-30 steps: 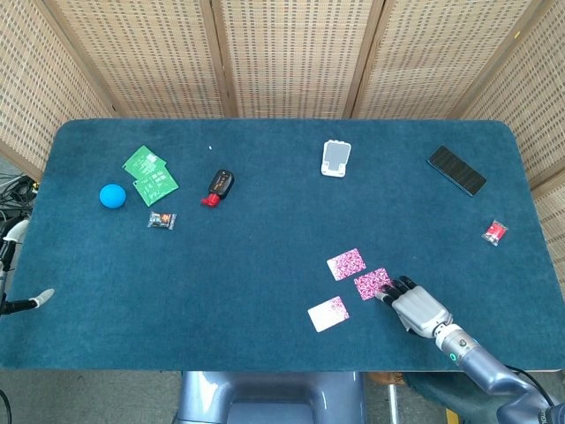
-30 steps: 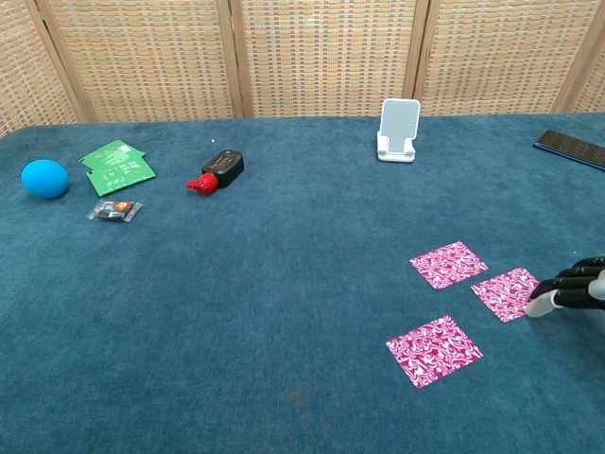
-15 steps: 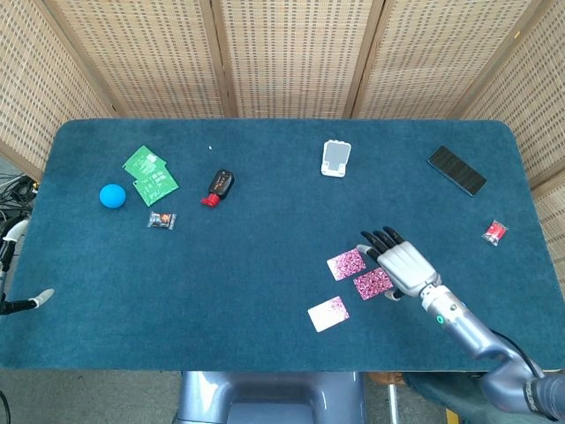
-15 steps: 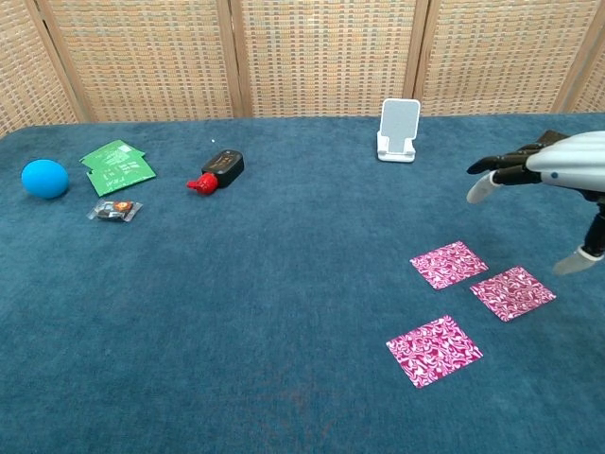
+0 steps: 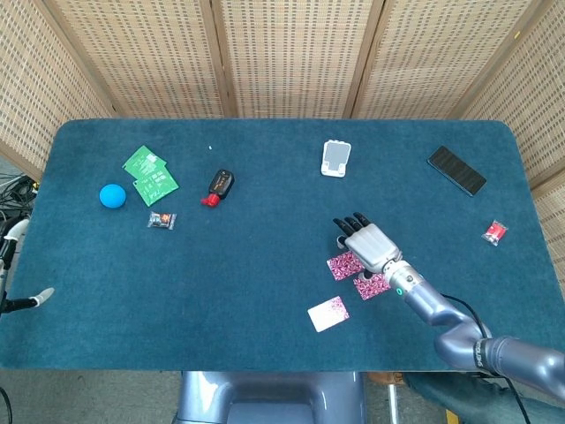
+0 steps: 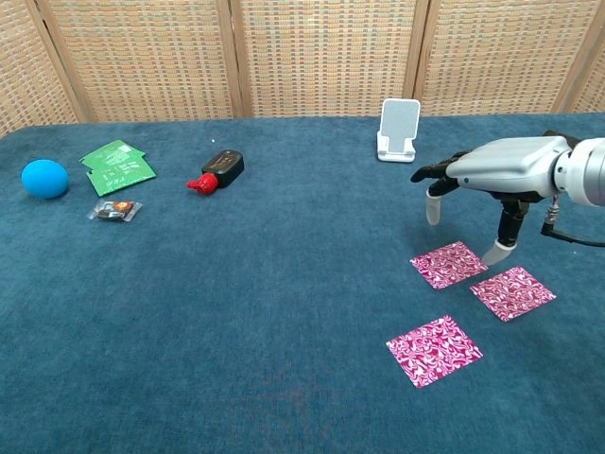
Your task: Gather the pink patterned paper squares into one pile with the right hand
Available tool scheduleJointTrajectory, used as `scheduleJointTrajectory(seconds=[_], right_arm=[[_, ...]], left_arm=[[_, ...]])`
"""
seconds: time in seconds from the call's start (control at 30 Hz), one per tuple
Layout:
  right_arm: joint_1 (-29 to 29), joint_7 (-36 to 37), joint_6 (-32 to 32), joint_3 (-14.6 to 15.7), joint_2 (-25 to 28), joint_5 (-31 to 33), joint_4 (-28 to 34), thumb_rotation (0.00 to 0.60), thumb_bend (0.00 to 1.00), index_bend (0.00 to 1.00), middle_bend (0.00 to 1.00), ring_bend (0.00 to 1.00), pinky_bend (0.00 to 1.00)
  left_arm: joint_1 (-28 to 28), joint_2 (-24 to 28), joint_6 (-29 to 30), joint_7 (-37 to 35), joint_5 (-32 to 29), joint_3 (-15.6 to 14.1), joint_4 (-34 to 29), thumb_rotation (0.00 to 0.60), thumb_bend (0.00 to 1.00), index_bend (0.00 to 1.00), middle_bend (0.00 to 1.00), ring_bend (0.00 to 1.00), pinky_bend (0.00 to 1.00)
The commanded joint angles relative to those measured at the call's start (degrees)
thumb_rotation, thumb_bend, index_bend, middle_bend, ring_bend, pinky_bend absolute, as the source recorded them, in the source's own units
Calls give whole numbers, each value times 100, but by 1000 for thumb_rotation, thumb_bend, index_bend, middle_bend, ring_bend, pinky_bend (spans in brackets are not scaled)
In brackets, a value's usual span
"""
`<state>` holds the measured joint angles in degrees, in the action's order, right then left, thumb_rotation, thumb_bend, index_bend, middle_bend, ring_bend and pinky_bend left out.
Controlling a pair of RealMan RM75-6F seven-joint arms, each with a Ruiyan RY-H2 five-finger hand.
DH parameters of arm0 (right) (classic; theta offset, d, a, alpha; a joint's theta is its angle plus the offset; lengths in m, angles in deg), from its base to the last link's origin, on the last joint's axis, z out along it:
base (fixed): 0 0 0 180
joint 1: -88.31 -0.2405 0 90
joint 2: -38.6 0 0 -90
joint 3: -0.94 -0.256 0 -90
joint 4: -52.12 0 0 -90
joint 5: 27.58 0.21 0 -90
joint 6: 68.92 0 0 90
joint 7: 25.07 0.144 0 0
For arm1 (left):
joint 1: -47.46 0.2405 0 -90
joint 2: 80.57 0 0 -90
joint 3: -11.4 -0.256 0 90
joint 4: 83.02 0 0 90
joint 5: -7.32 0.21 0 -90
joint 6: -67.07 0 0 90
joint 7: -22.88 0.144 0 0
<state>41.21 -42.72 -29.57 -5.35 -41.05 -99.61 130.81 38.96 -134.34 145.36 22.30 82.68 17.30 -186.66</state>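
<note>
3 pink patterned paper squares lie flat and apart on the blue counter [image 6: 284,378], lower right of the chest view: the far square [image 6: 448,263], the right square [image 6: 512,291] and the near square [image 6: 434,349]. The right hand [image 6: 492,170] hovers above the far square, palm down, fingers spread, holding nothing. The paper looks thin, light and limp, lying flush on the felt; pressing down and sliding likely suits it better than pinching an edge.
</note>
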Motion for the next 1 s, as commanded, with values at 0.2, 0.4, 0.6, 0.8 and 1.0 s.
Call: scheduleJointTrajectory(seconds=[0.2, 0.4, 0.6, 0.8, 1.0], right_arm=[[-304, -530, -195, 9, -599, 450, -592, 600, 151, 371, 0, 86, 71], [-344, -747, -155, 145, -701, 473, -648, 600, 151, 374, 0, 86, 72], [-336, -790, -106, 232, -695, 445, -632, 600, 150, 375, 0, 86, 73], [-326, -743, -76, 290, -754, 413, -662, 600, 150, 375, 0, 86, 74], [-302, -661, -18, 317, -879, 375, -788, 600, 150, 375, 0, 86, 74]], left_arm=[[-11, 1, -26, -5, 9, -10, 6, 600, 0, 0, 0, 0, 0], [0, 6, -8, -23, 7, -10, 16, 600, 0, 0, 0, 0, 0], [-3, 7, -9, -27, 5, -7, 18, 600, 0, 0, 0, 0, 0], [-4, 6, 0, -18, 19, -9, 3, 600, 0, 0, 0, 0, 0], [5, 17, 13, -51, 31, -11, 6, 600, 0, 0, 0, 0, 0]])
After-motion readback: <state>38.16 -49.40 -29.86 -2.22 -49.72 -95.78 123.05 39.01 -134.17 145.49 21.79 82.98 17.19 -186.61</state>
